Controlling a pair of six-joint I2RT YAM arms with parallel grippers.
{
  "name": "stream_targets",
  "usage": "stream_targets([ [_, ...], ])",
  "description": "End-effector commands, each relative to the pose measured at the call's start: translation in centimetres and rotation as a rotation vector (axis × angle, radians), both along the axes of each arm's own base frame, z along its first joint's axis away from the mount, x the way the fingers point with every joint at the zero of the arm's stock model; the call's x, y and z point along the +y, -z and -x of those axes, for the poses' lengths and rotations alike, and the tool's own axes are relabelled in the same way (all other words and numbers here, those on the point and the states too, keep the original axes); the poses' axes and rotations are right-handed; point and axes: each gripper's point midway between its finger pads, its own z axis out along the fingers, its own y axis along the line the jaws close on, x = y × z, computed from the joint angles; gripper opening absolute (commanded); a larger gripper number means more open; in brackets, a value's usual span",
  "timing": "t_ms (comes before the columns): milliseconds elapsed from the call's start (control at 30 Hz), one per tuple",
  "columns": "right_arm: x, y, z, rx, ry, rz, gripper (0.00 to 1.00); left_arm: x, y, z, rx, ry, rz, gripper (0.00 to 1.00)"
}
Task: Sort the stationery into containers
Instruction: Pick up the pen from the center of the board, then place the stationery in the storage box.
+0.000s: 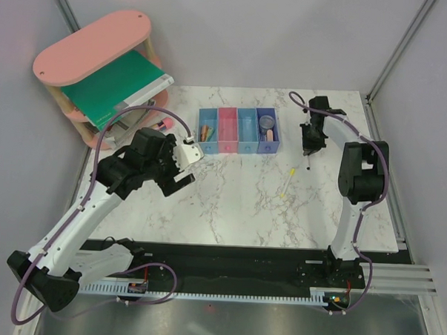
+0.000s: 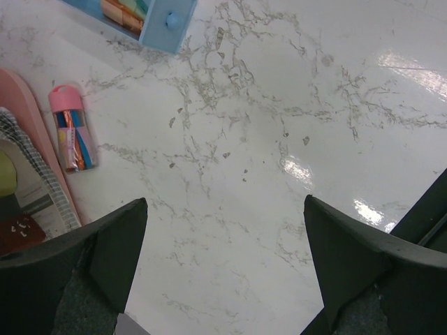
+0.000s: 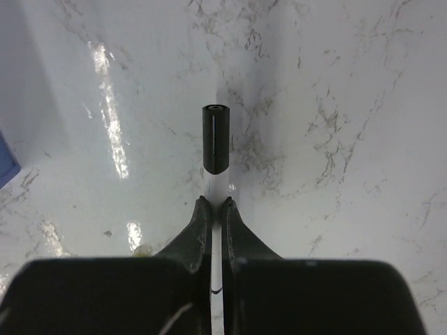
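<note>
White marble table (image 1: 229,212) fills the space between grey walls, with a pink oval-topped shelf (image 1: 91,47) at the far left holding a green book (image 1: 116,85). At the far centre stands the row of four bins (image 1: 238,130), light blue, pink, light blue and dark blue from left to right. Orange sticks (image 1: 206,130) lie in the leftmost bin, and a greyish disc (image 1: 267,123) sits in the dark blue one, with what may be a peach stick just near of it.

Right of the bins, the right gripper (image 3: 213,202) is clenched on the thin black-and-white pen (image 3: 215,139), whose black cap pokes out beyond the fingertips. A thin yellow stick (image 1: 288,181) lies on the table nearer, between the two arms.

The left gripper (image 2: 225,202) hangs with its jaws spread wide and nothing between them, near the left end of the bins. The pink stubby cylinder (image 2: 70,127) lies on the table just beside the shelf's base.
</note>
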Motion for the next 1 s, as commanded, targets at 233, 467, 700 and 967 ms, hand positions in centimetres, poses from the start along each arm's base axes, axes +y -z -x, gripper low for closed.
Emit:
stream_targets([
  [233, 2.0, -12.3, -2.3, -0.246, -0.139, -0.044, 0.00, -0.2, -0.4, -1.9, 0.017, -0.098, 0.074, 1.00],
  [467, 6.6, -18.0, -4.8, -0.388, -0.264, -0.106, 0.00, 0.5, -1.0, -6.9, 0.026, -0.225, 0.112, 1.00],
  [700, 12.4, -20.3, -7.0, -0.483, -0.395, -0.186, 0.00, 1.7, -1.5, -12.3, 0.050, -0.349, 0.196, 1.00],
  [967, 17.7, -18.3, -10.0, -0.539, -0.494, -0.282, 0.00, 1.5, -0.3, -14.4, 0.071, -0.331, 0.169, 1.00],
])
